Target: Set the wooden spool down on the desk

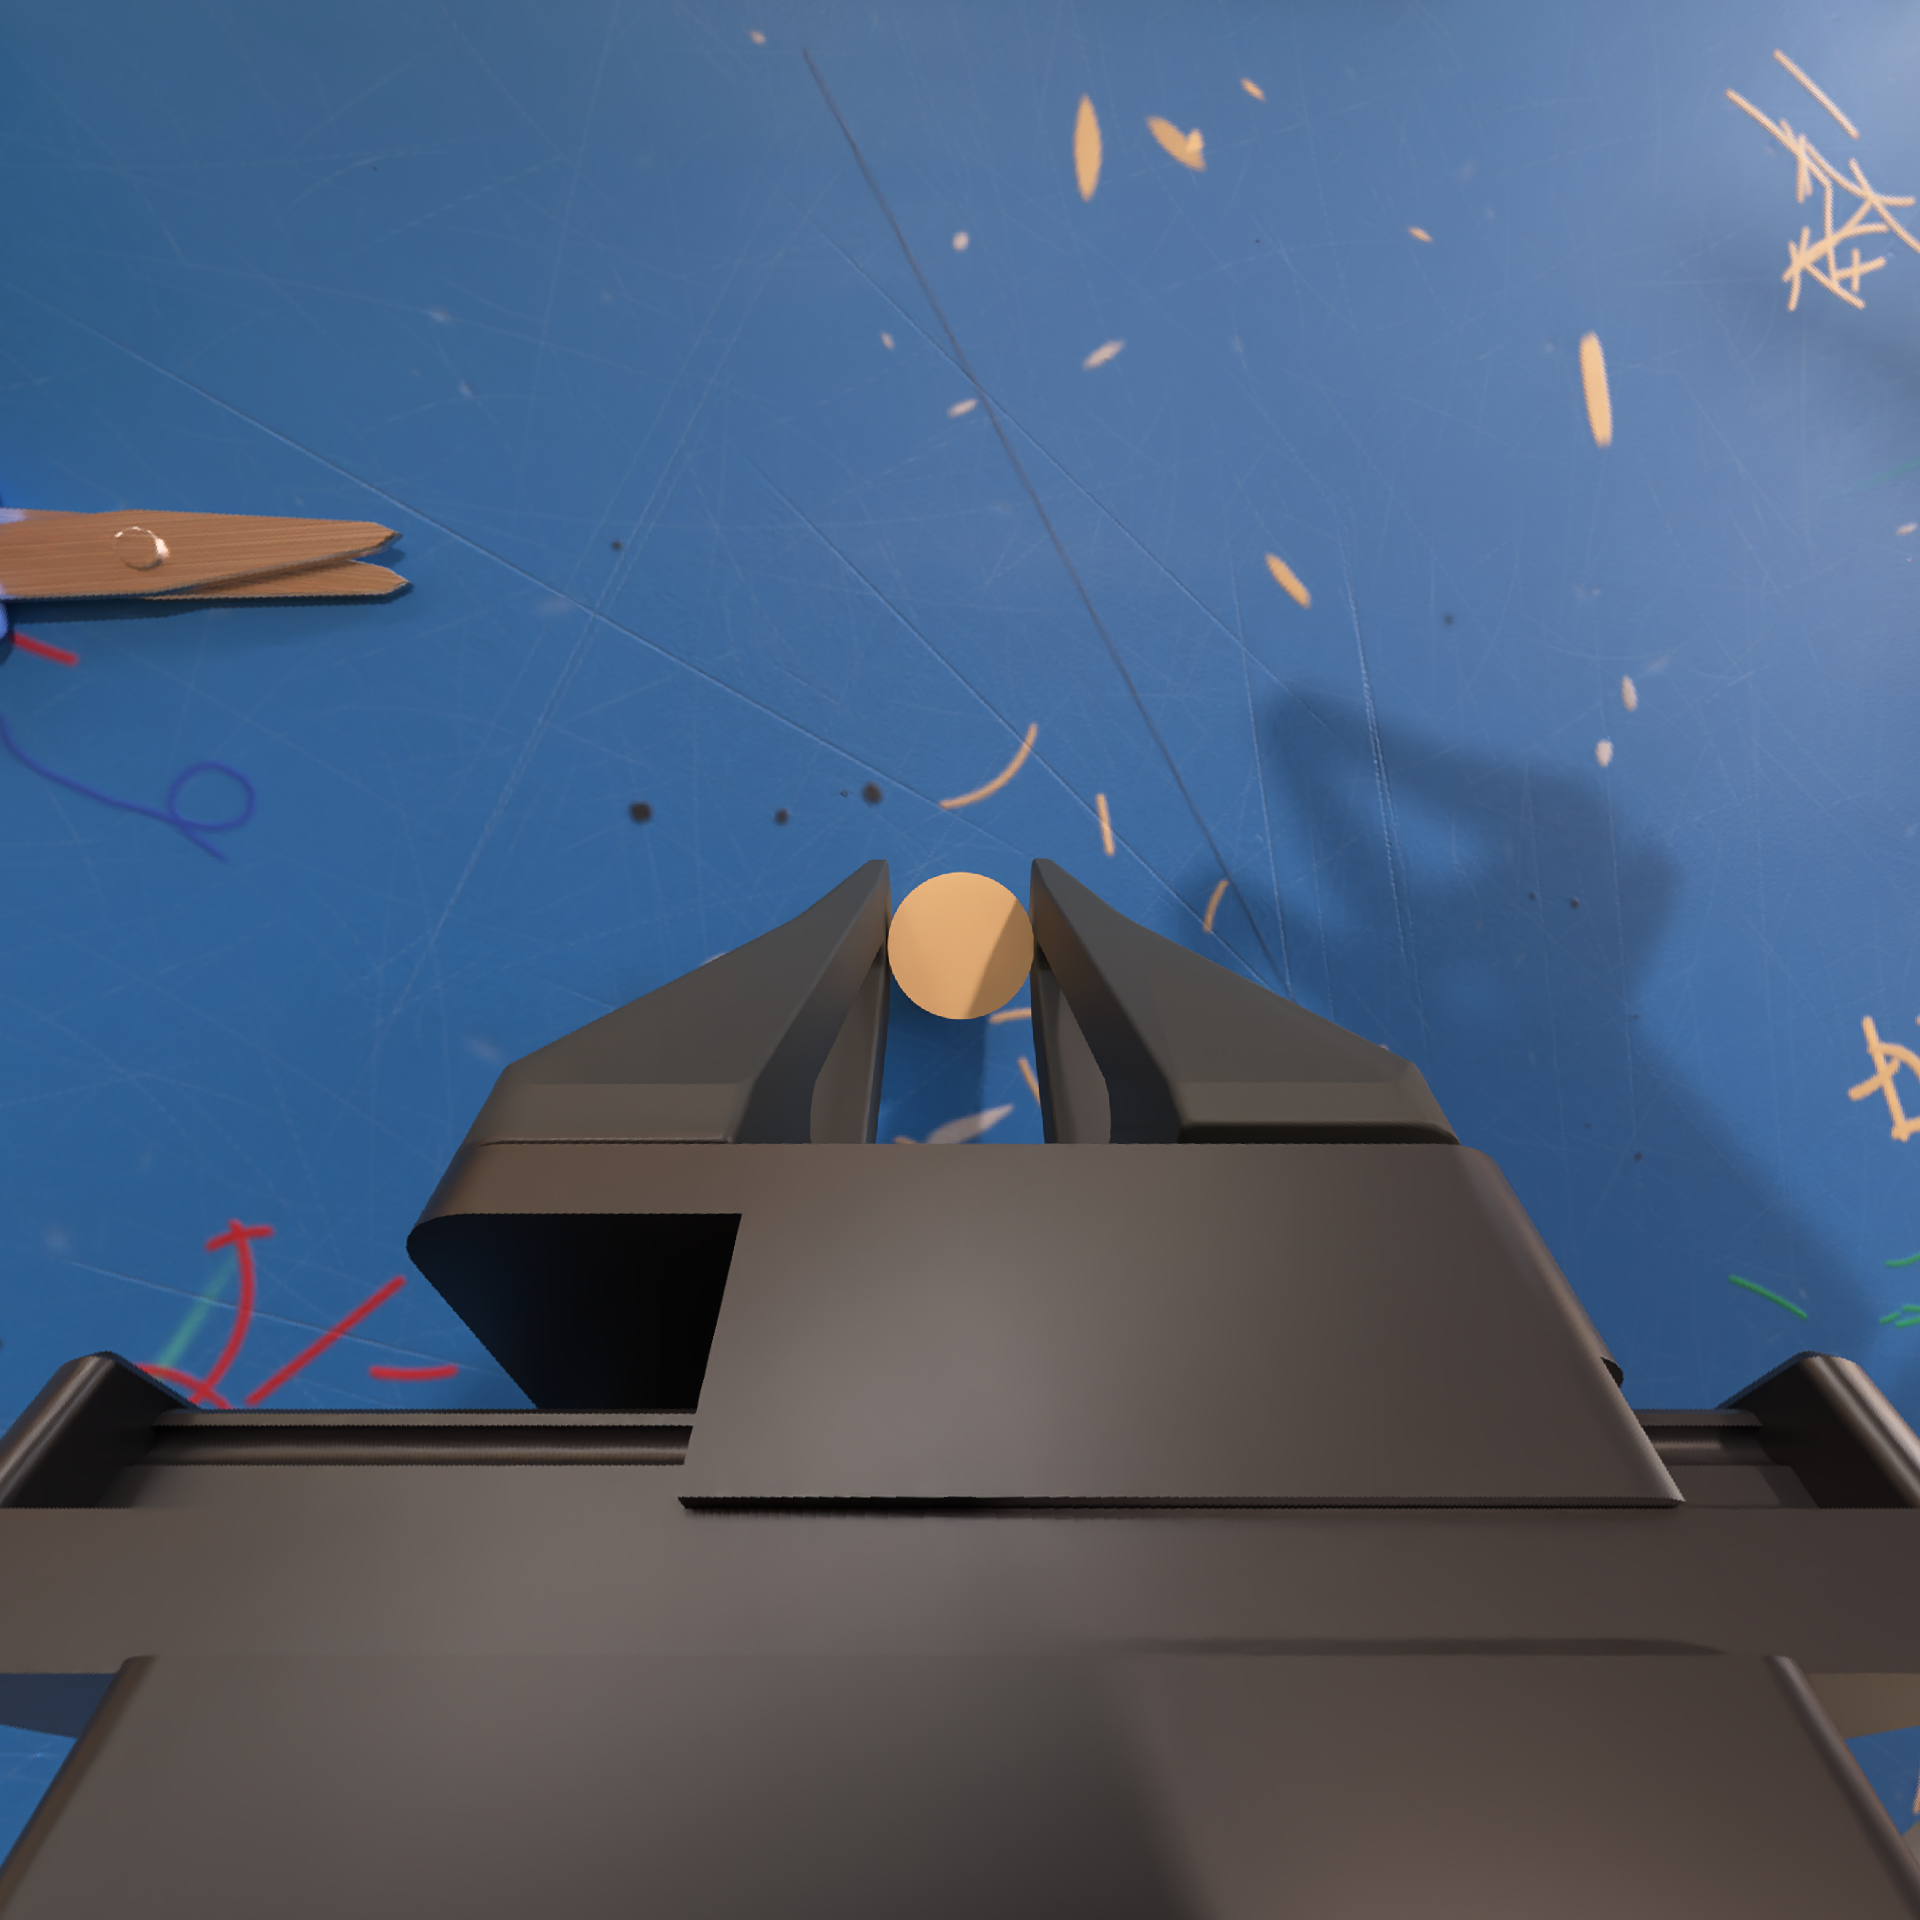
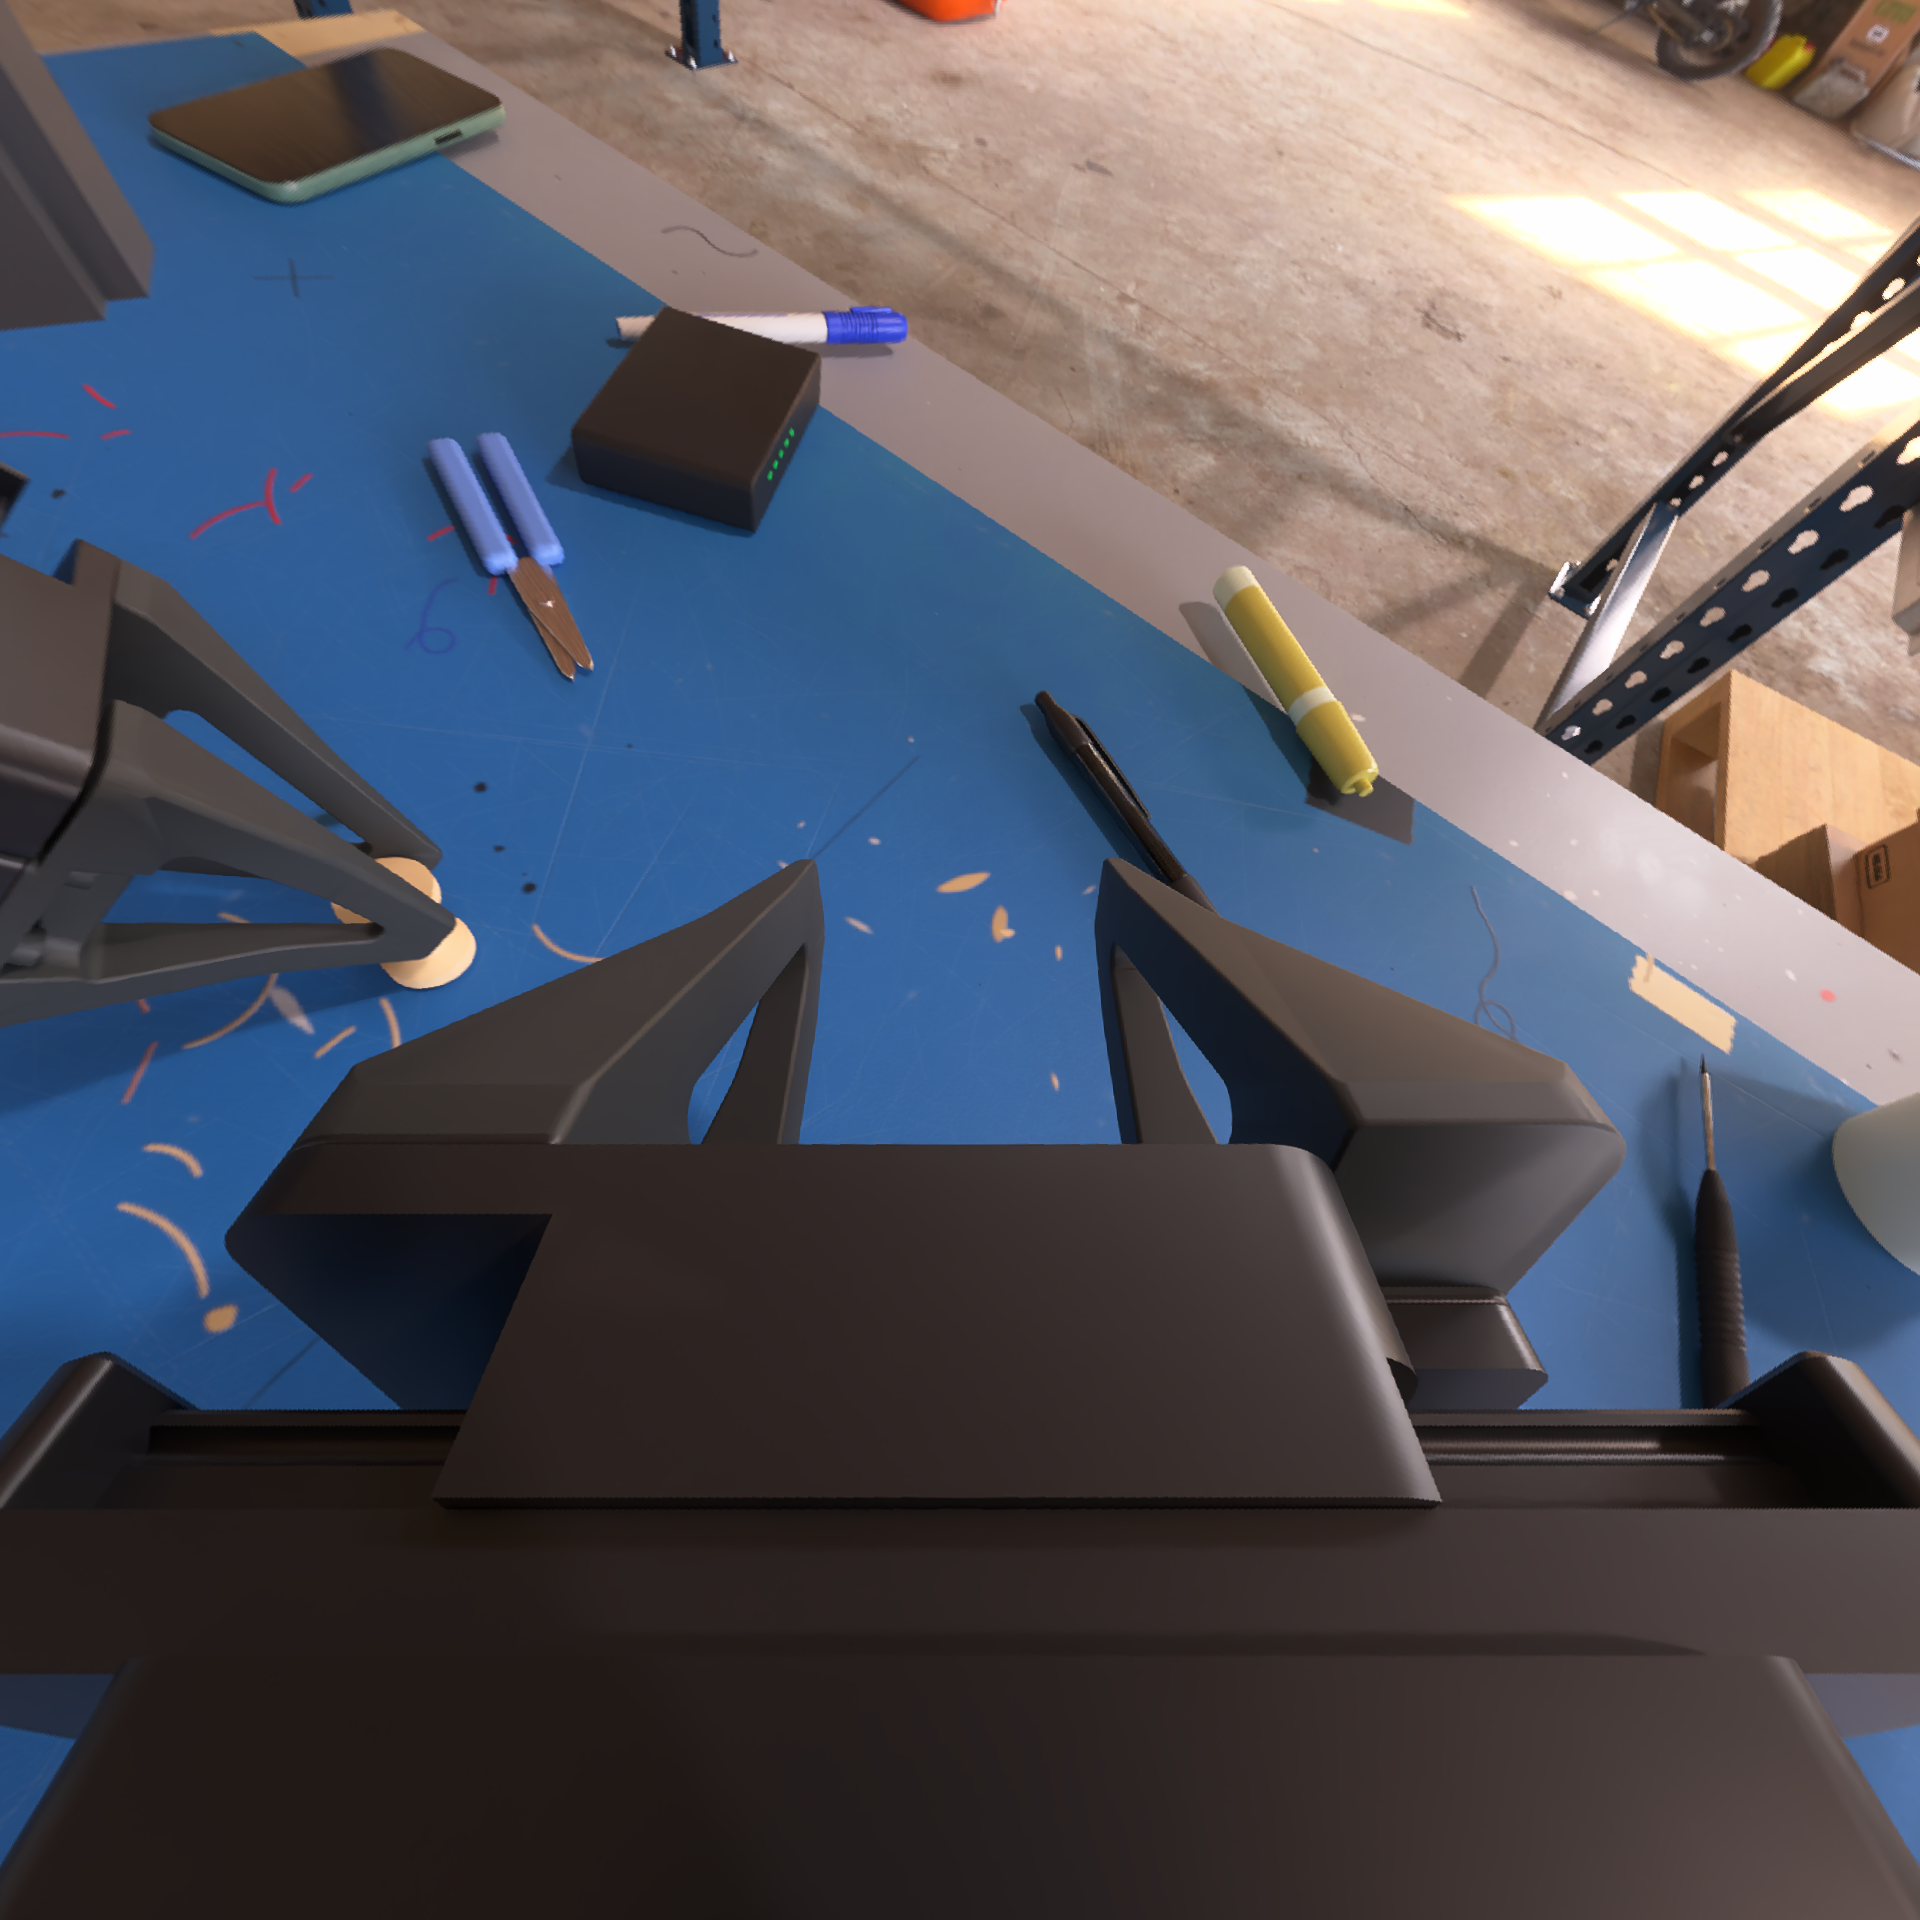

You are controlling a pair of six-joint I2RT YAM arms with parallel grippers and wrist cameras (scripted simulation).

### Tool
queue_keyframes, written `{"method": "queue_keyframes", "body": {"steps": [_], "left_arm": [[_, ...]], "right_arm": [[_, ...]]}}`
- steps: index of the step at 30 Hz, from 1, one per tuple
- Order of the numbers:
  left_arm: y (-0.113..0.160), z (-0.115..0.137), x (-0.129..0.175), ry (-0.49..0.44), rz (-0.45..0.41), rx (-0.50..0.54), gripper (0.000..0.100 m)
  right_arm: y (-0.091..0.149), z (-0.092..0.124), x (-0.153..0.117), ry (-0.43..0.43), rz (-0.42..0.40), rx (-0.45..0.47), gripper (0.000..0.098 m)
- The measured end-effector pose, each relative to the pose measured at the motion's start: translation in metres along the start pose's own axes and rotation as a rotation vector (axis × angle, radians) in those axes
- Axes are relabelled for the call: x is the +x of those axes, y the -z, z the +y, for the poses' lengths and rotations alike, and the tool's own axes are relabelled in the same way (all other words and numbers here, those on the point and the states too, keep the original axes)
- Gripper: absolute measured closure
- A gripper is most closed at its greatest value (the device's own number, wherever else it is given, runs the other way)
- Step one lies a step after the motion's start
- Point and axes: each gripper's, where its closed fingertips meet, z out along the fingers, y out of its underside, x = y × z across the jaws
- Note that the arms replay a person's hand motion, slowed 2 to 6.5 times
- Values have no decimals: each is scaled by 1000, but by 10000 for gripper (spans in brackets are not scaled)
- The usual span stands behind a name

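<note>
Blue desk (image 2: 831,727), mid-surface: left gripper (image 1: 960,883) pinches wooden spool (image 1: 958,943) by its waist, probably light, stiff, roll-prone; right gripper (image 2: 958,883) gapes empty.

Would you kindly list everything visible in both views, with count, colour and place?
Round wooden spool: one, tan, clamped in left tool.
Blue-handled scissors: one, on mat beyond the spool.
Black box with green lights: one, by far edge.
Blue-capped white marker: one, behind box.
Green-edged phone: one, far corner.
Yellow marker: one, desk edge.
Black pen: one, mid-mat.
Black screwdriver: one, right.
Blue desk mat: one.
Left tool: shut.
Right tool: open, empty.
</note>
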Motion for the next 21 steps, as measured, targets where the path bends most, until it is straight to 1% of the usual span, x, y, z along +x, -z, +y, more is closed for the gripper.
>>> {"method": "queue_keyframes", "body": {"steps": [2,3,8,11,16,19,21], "left_arm": [[0,-1,1,-2,6,0,778],[1,-1,1,-4,6,1,761],[12,-10,1,-20,-20,40,604],[29,-20,2,-49,-43,90,551],[72,-39,3,-128,-101,189,491],[107,-48,-3,-166,-168,260,456],[133,-52,-12,-179,-220,315,452]], "right_arm": [[1,-2,-2,3,-9,15,532],[1,-2,-2,8,-8,20,532],[-1,-2,-4,76,2,28,530],[-2,-2,-8,120,-4,32,530],[-2,-2,-16,175,-17,43,532],[-2,-1,-20,206,-25,45,532],[-2,-2,-23,224,-29,49,533]]}}
